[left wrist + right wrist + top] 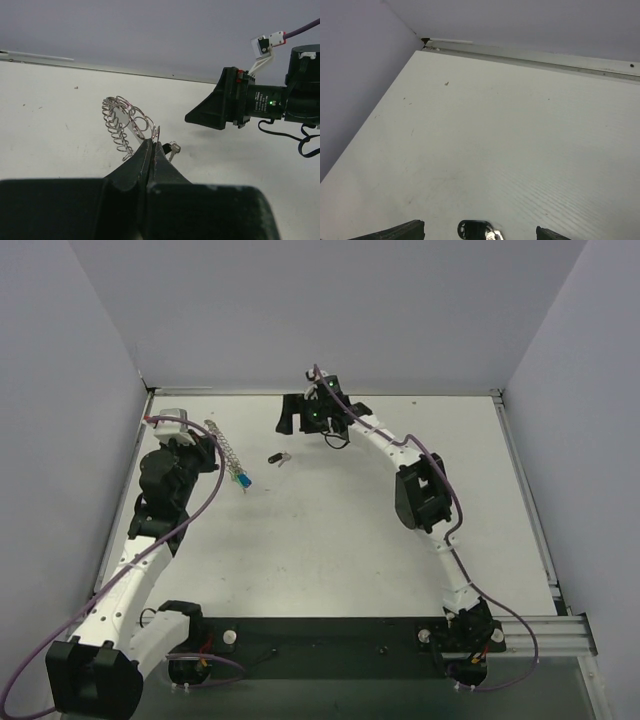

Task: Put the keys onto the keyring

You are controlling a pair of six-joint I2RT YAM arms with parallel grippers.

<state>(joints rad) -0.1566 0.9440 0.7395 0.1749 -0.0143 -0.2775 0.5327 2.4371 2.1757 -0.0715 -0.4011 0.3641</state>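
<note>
The keyring is a silvery coil-rimmed ring held off the table at the back left. My left gripper is shut on its rim; the left wrist view shows the jaws pressed together on the ring. Small green and blue keys hang at the ring's near end. A dark-headed silver key lies on the table by itself, also in the left wrist view. My right gripper is open just behind it; in the right wrist view the key head lies between the spread fingertips.
The white table is walled in grey on three sides, with a metal strip along the back edge. The right arm's elbow stands over the table's middle right. A dark base rail runs along the near edge.
</note>
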